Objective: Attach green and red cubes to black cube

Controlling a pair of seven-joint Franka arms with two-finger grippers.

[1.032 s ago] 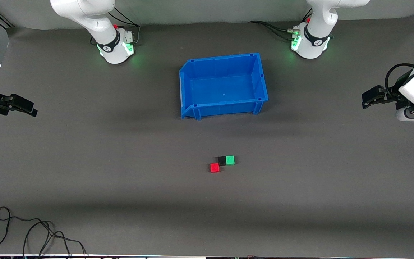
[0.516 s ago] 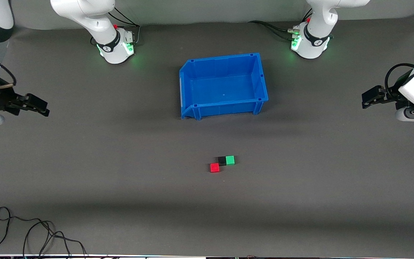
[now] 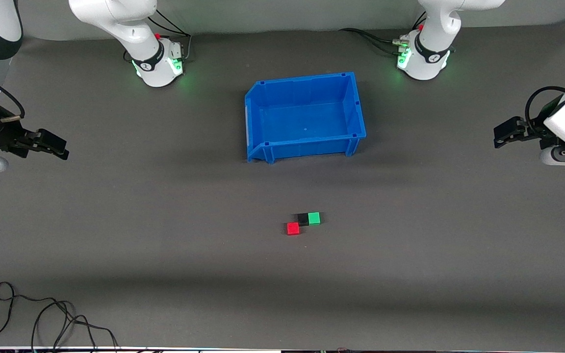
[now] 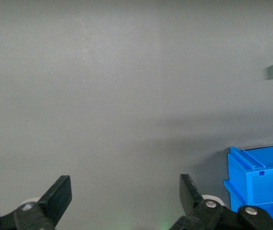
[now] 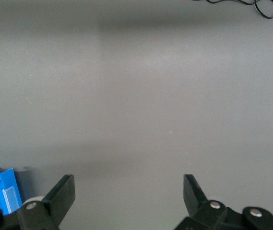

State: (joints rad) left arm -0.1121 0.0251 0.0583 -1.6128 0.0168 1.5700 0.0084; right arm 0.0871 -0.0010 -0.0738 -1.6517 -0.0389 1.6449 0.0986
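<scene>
Front view gives us the green cube [image 3: 314, 218] touching the black cube [image 3: 303, 219], the red cube [image 3: 293, 228] at its corner, mid-table. Our left gripper [image 3: 500, 136] and right gripper [image 3: 59, 149] hang spread at opposite table ends.

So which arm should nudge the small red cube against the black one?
Probably right: the small matte red cube lies on the black cube's corner toward the right arm's end. Right gripper and left gripper both hang open, about equally distant.
</scene>
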